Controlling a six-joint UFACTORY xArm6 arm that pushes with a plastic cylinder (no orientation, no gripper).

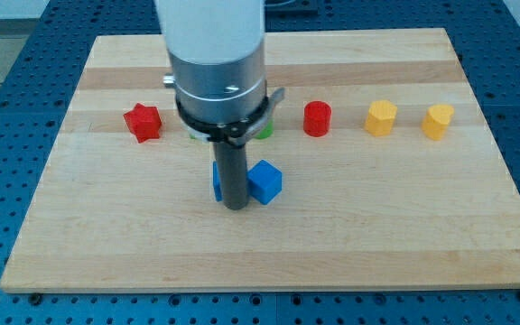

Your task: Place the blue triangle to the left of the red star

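Observation:
The red star (pixel 143 122) lies at the view's left on the wooden board (pixel 269 244). My rod comes down in the middle of the board; my tip (pixel 234 207) rests on the board. A blue block (pixel 217 181), mostly hidden behind the rod, peeks out on its left side; its shape cannot be made out. A blue cube (pixel 265 181) sits just right of the rod, touching or nearly touching it. Both blue blocks lie right of and below the red star.
A red cylinder (pixel 317 118), a yellow hexagonal block (pixel 380 117) and a yellow block (pixel 438 121) stand in a row at the view's right. Green blocks (pixel 265 130) are mostly hidden behind the arm. A blue perforated table surrounds the board.

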